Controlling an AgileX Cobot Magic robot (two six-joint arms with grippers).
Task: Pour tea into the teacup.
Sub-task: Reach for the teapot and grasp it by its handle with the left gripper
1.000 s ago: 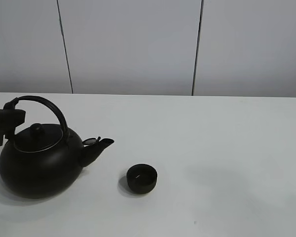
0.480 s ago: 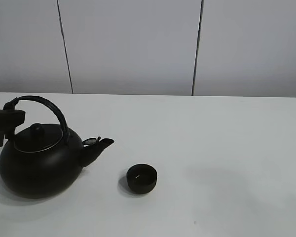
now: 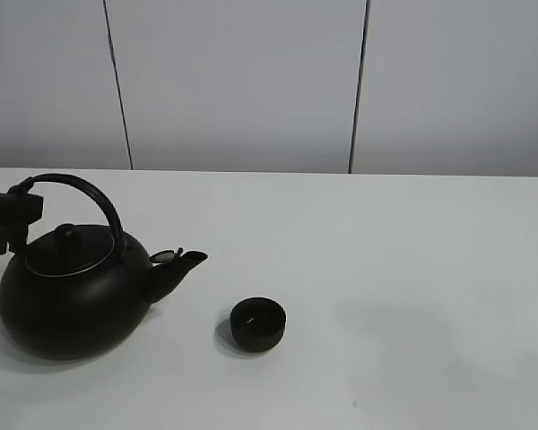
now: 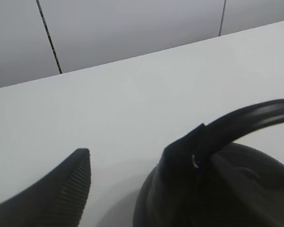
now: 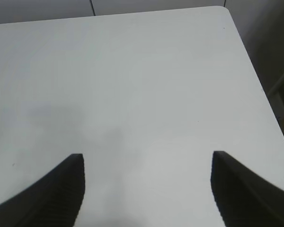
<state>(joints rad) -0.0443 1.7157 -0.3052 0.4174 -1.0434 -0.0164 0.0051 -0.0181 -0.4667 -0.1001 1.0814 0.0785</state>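
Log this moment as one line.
kettle: upright on table | teacup: upright, near spout, apart | left end effector: open, by handle | right end effector: open, over table

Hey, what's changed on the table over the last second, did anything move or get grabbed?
The left claw, beside the handle of the kettle, edged slightly left and up in the high view. Nothing was taken hold of or let go. The kettle and the teacup stayed where they were.
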